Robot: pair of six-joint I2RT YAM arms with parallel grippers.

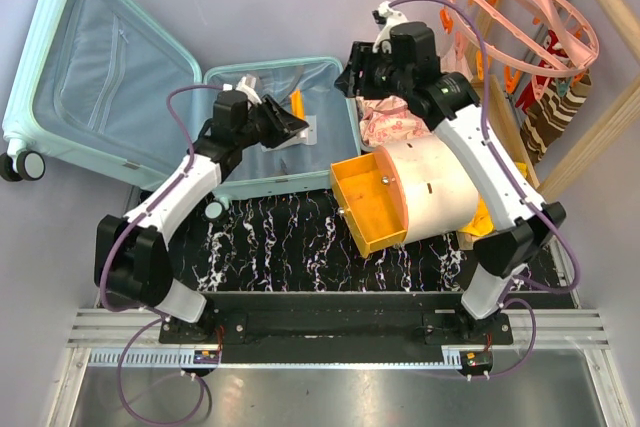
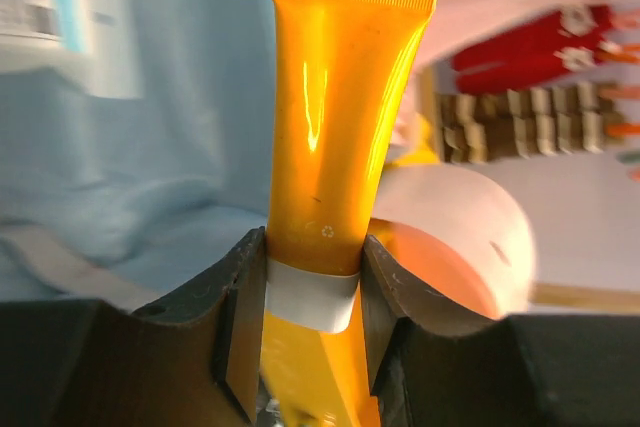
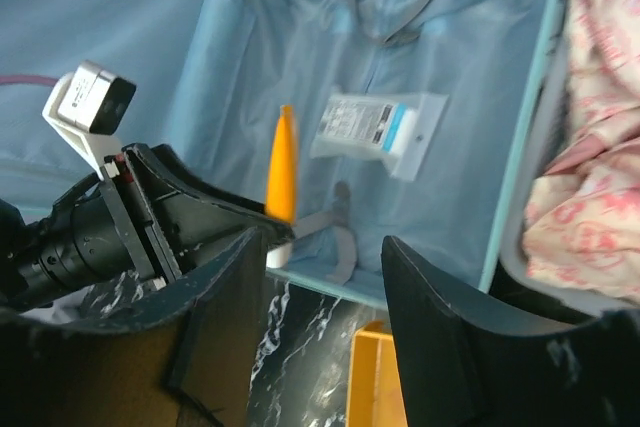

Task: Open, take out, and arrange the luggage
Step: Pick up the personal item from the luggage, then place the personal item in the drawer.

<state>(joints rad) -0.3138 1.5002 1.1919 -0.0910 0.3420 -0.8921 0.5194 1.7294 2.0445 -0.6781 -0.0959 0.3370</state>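
The pale mint luggage (image 1: pixel 95 67) lies open, its lid propped at the far left and its base shell (image 1: pixel 330 142) in the middle. My left gripper (image 1: pixel 292 125) hovers over the base shell, shut on an orange tube (image 1: pixel 296 101). The left wrist view shows the orange tube (image 2: pixel 340 127) upright, with the jaws (image 2: pixel 313 287) pinching it at its white cap (image 2: pixel 312 299). My right gripper (image 1: pixel 352 77) hangs above the shell's right rim. In the right wrist view it is open and empty (image 3: pixel 325 277), over the grey-blue lining (image 3: pixel 450 67), the tube (image 3: pixel 283 172) and a clear packet (image 3: pixel 375 132).
A pink floral cloth (image 1: pixel 390 122) is bunched at the shell's right end. A cream cylinder with an open orange drawer (image 1: pixel 375 202) lies on the black marbled mat (image 1: pixel 280 237). A pink hanger ring (image 1: pixel 520 17) and wooden poles (image 1: pixel 590 137) stand at the far right.
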